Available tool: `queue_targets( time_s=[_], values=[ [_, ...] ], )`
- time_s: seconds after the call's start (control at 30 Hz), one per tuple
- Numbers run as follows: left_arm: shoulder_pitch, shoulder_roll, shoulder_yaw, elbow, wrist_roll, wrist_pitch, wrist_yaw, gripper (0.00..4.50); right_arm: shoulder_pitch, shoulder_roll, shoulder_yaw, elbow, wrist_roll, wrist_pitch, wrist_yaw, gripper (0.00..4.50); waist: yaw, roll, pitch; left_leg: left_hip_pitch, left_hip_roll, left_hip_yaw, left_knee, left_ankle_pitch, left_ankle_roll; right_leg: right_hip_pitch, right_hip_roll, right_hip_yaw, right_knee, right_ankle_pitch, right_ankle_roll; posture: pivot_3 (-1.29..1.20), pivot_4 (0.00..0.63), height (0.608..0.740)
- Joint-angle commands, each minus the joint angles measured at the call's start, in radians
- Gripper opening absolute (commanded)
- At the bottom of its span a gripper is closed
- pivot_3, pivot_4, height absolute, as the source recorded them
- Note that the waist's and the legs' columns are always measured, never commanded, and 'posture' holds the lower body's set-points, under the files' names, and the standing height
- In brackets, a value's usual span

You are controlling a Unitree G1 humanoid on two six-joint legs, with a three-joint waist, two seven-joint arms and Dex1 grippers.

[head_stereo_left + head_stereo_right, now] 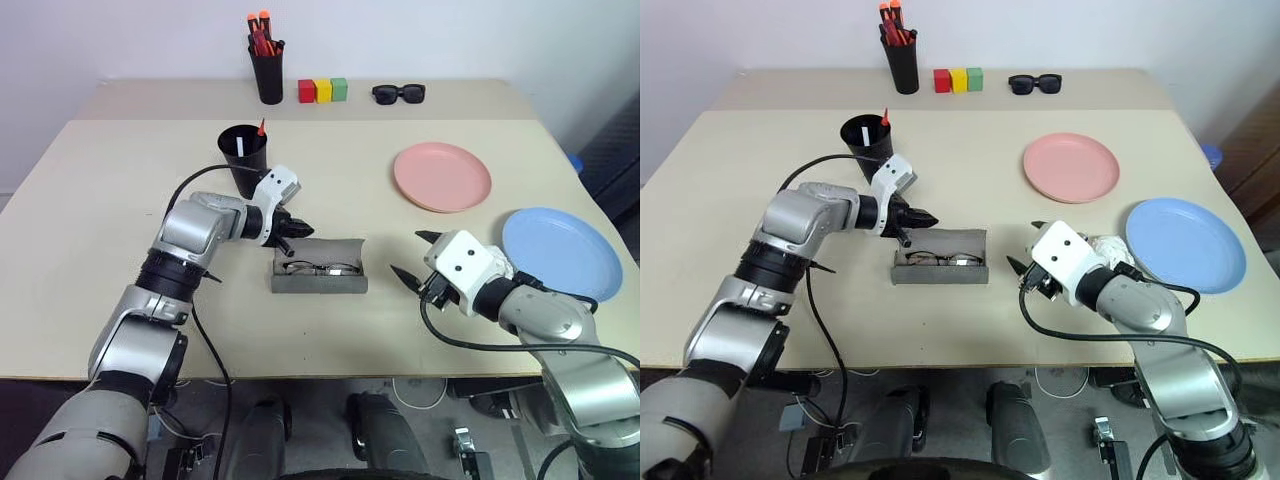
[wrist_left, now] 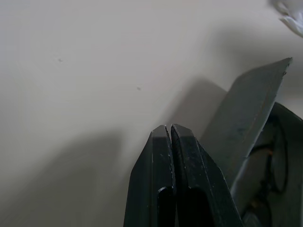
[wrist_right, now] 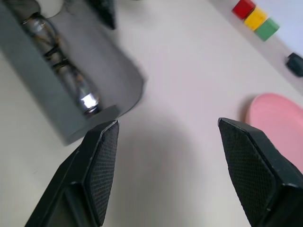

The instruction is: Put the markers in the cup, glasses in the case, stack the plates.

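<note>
Case [image 1: 320, 270] lies open mid-tabletop [image 1: 100, 250], glasses [image 1: 322, 268] inside. Left pincer [image 1: 298, 229] pressed together – empty, at the lid's rear edge. Right pincer [image 1: 415, 255] spread apart, empty, beside the case. Markers [image 1: 250, 140] stand in the cup [image 1: 243, 160]; pink plate [image 1: 442, 177] and blue plate [image 1: 560, 252] unstacked near the right edge.

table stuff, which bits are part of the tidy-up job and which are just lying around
Part of the job:
- black cup with markers in it
- glasses in the open grey case
- pink plate
- blue plate

Just lying about:
- pen pot of orange-capped pens
- red, yellow and green blocks
- sunglasses
</note>
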Motion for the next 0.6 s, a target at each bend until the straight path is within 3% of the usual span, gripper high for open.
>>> queue_targets(
  time_s=[0.03,0.37,0.5,0.6],
  values=[
    [0.074,0.039,-0.005,-0.162,-0.01,-0.02,-0.02,0.06,-0.036,-0.004,0.0,0.035,-0.012,-0.038,-0.01,3.37,-0.002,0.0,0.0,0.0,0.0,0.0,0.0,0.0,0.0,0.0,0.0,0.0,0.0,0.0,0.0,0.0,0.15,0.74],
    [0.343,0.106,0.05,-0.426,-0.03,-0.225,-0.056,0.06,-0.148,-0.003,0.02,0.21,-0.042,-0.011,-0.035,3.37,0.001,0.0,0.0,0.0,0.0,0.0,0.0,0.0,0.0,0.0,0.0,0.0,0.0,-0.002,-0.003,0.0,0.15,0.74],
    [0.45,0.079,0.135,-0.476,-0.062,-0.45,-0.067,0.06,-0.228,-0.001,0.059,0.374,-0.1,-0.053,-0.07,3.37,0.001,0.001,0.0,0.0,0.001,0.001,0.0,0.0,0.0,0.0,-0.001,0.001,0.0,-0.001,-0.004,0.0,0.15,0.74],
    [0.499,0.078,0.173,-0.513,-0.107,-0.486,-0.082,0.06,-0.294,-0.008,0.116,0.544,-0.183,-0.156,-0.105,3.37,0.002,0.001,0.0,0.0,0.001,0.002,0.0,0.0,0.0,0.0,-0.001,0.001,0.0,-0.001,-0.004,0.0,0.15,0.74]
  ],
)
